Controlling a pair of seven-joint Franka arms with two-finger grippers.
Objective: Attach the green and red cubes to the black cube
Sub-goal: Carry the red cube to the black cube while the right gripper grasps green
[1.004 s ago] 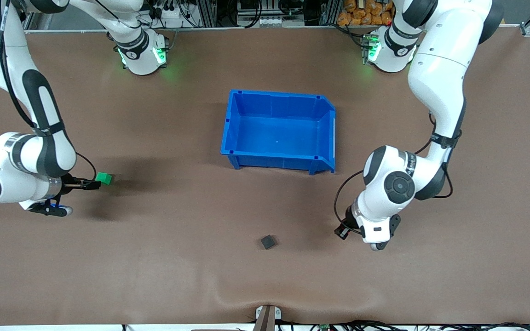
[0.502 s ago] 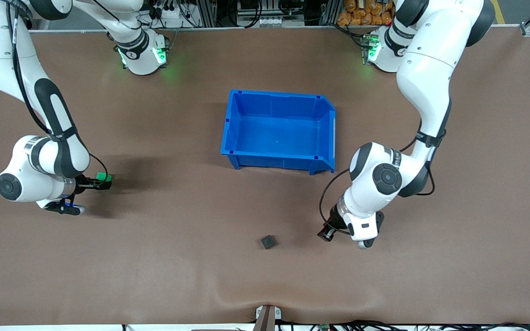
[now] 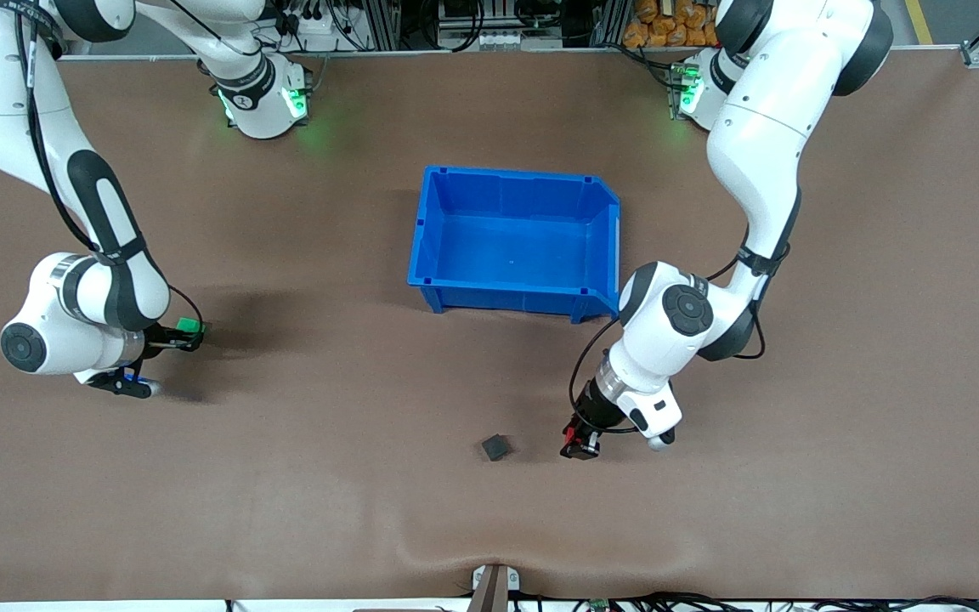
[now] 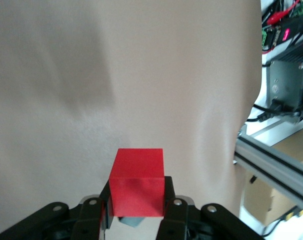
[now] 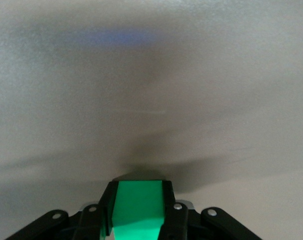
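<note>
Left gripper (image 3: 579, 444) is clamped on the red cube (image 4: 137, 181), just beside the black cube (image 3: 496, 447) at its 3 o'clock. Right gripper (image 3: 186, 335) is clamped on the green cube (image 5: 137, 210), down at the blue bin's (image 3: 428, 223) 8 o'clock, well apart

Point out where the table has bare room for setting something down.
Bare brown table lies between the small matte black cube and the right hand gripping the green cube. Crowded: beside the black cube, where the left hand carries the red cube, below the blue plastic bin.
</note>
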